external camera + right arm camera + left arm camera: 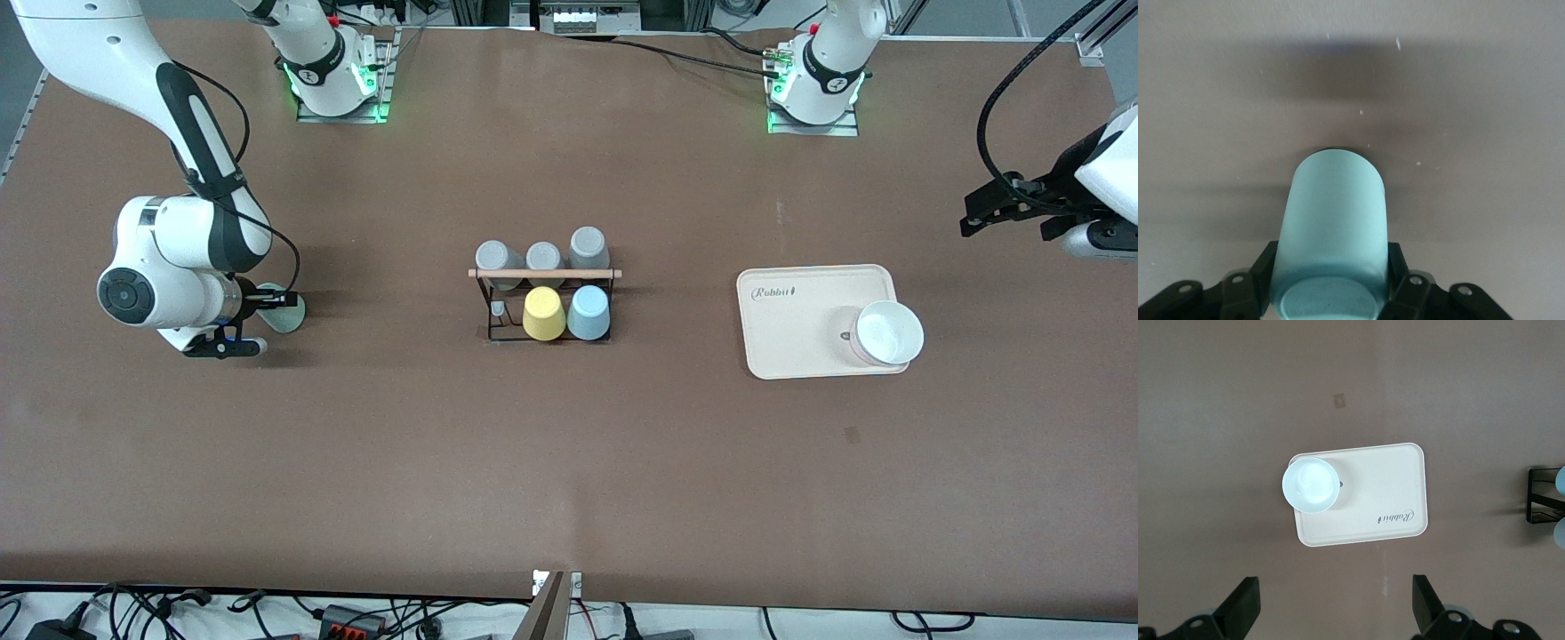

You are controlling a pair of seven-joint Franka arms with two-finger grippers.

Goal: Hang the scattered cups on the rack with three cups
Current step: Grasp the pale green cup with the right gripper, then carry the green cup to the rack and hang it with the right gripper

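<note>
Front view had the big brown table (569,462) taking up nearly everything, both arms parked at its ends. Next down in size was the beige tray (800,320) toward the left arm's end, with a white bowl (887,333) sitting on its corner. The left gripper (1337,610) hung over the table beside that tray, fingers spread wide with nothing in them; that arm was just waiting.

Middle of the table was the black wire rack (544,307) with the wooden rod (544,274) across its top. Three grey cups (542,258) sat on the pegs farther from the camera, and a yellow cup (543,313) and the light blue cup (589,312) on the nearer ones, all upside down. One nearer peg toward the right arm's end looked free.

Smallest bit: the mint green cup (1331,233) was down at the right arm's end of the table, well apart from the rack, and the right gripper (1331,283) had clamped its fingers on the cup's sides near one end.

What I'd worry about: it's a smooth, tapered tumbler pinched close to its end, so it could slip or swivel on the lift. And that free peg is right beside the yellow cup, so a sloppy approach could knock that one off or nudge the whole rack.
</note>
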